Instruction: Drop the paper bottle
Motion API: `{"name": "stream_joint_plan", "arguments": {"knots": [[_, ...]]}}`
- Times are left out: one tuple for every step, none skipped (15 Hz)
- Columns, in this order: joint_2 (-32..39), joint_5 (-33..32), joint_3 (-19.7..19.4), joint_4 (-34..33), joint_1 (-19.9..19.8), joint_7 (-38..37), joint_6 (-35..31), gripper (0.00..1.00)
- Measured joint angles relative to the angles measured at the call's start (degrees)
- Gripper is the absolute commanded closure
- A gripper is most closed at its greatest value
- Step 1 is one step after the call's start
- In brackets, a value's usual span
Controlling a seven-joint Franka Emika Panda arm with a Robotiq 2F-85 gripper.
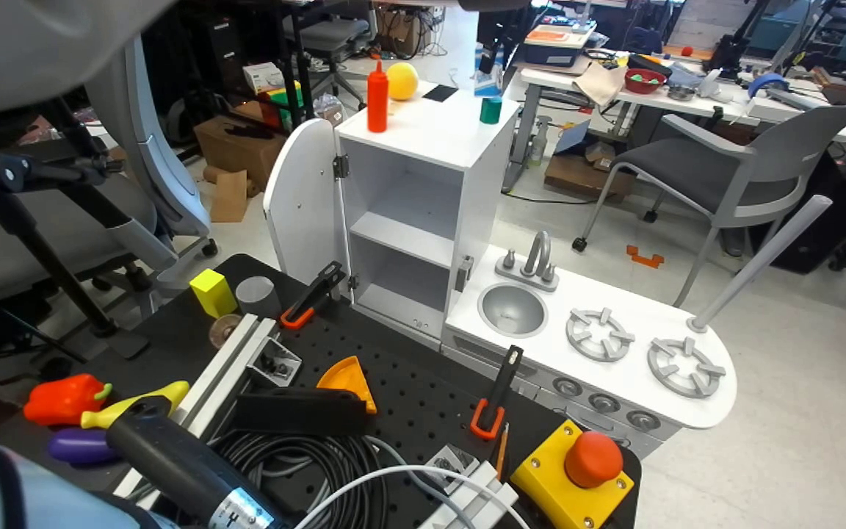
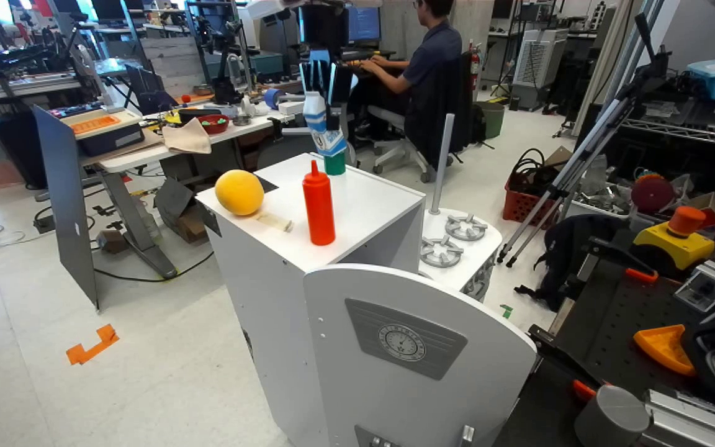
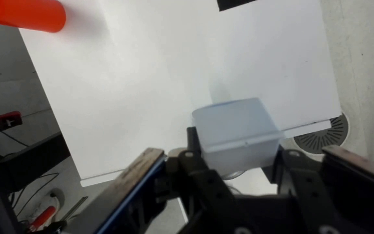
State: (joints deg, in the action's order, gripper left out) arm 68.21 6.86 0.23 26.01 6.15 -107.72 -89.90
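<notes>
My black claw (image 3: 235, 143) grips the white-and-blue carton-shaped paper bottle (image 2: 324, 130), so I should release it low, upright, beside the green cylindrical cup (image 2: 334, 164) on the flat white cabinet top (image 2: 373, 192).

Bright exterior views, wrist view softer, paper bottle (image 3: 234, 122) blurred there, faint shadow beside orange bottle (image 3: 31, 14)

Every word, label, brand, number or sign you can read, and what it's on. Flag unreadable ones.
None legible enough to quote in any view.
Paper bottle: blue and dark print, too small and blurred.
Cabinet door: round dial with tiny markings, too small.
Black cylinder: white label with dark marks, blurred and cut off by the frame.
White box in the background: any print too small.
Monitor: screen content too blurred.
</notes>
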Motion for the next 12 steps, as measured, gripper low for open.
{"name": "stream_joint_plan", "arguments": {"knots": [[-0.1,-0.6,-0.2,0.0,0.4,-1.0,0.8,0.80],[-0.2,-1.1,-0.4,0.0,0.8,-1.9,1.6,0.80],[-0.3,-1.5,-0.6,0.0,1.2,-2.8,2.5,0.80],[-0.4,-2.0,-0.9,0.0,1.6,-3.4,3.2,0.80],[-0.5,-2.4,-1.2,0.0,2.0,-4.4,4.2,0.80],[-0.5,-2.9,-1.4,0.0,2.5,-5.5,5.8,0.80],[-0.6,-3.0,-1.5,0.0,2.8,-6.8,8.5,0.80],[-0.6,-3.0,-1.5,0.1,3.1,-7.9,11.6,0.80],[-0.6,-2.9,-1.4,0.1,3.3,-8.9,14.6,0.80],[-0.6,-2.7,-1.1,0.2,3.3,-9.8,17.5,0.80],[-0.6,-2.5,-0.8,0.2,3.3,-10.8,20.6,0.80],[-0.6,-2.1,-0.6,0.3,3.3,-11.9,23.5,0.80]]}}
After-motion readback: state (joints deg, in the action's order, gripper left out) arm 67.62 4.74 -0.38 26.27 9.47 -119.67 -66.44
